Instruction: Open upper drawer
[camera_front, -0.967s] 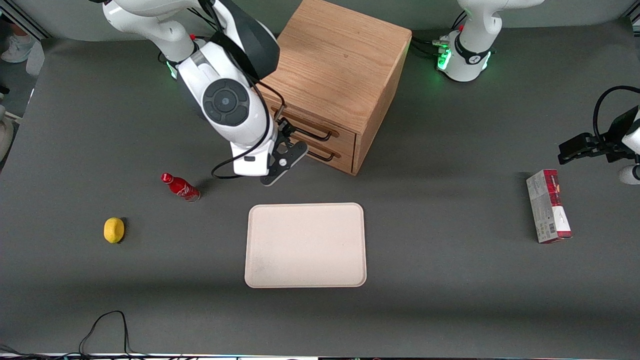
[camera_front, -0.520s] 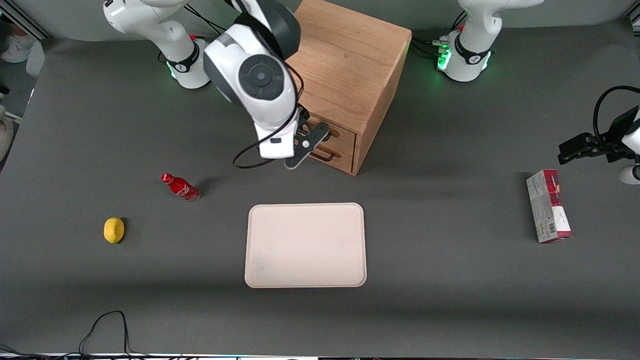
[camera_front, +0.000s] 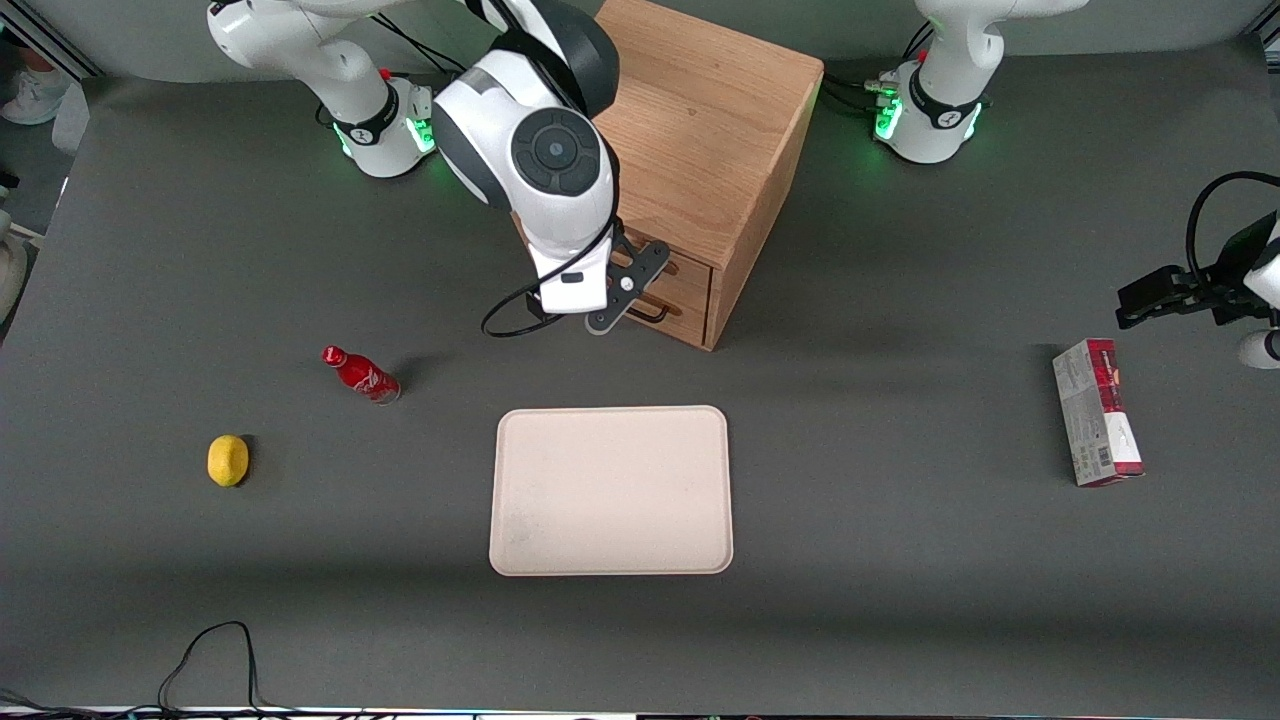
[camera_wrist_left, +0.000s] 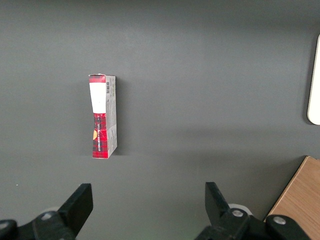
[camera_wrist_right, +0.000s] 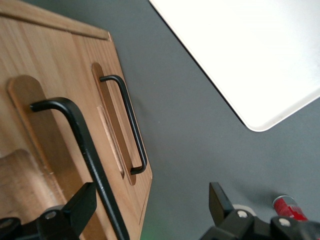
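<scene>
A dark grey table (camera_front: 900, 300) carries everything here, and the biggest thing on it is an oak cabinet (camera_front: 690, 140) standing farther from the front camera than the rest. Its two drawers are both pushed in flush. The upper drawer (camera_wrist_right: 45, 150) is the higher of the two, and its thin black wire handle (camera_wrist_right: 85, 150) runs across the drawer front, just above the matching handle of the lower drawer (camera_wrist_right: 127, 125). The working arm reaches down in front of the cabinet and hides most of the drawer fronts in the front view. Its gripper (camera_wrist_right: 150, 207) hovers right in front of the upper drawer with its fingers spread apart; the upper handle passes beside one finger (camera_wrist_right: 80, 205) and nothing is grasped. A pale tray (camera_front: 611, 490) lies nearer the camera than the cabinet. A red and grey carton (camera_front: 1096, 412) lies flat toward the parked arm's end. Toward the working arm's end, a small red bottle (camera_front: 361, 374) stands near a yellow lemon (camera_front: 228, 460).
</scene>
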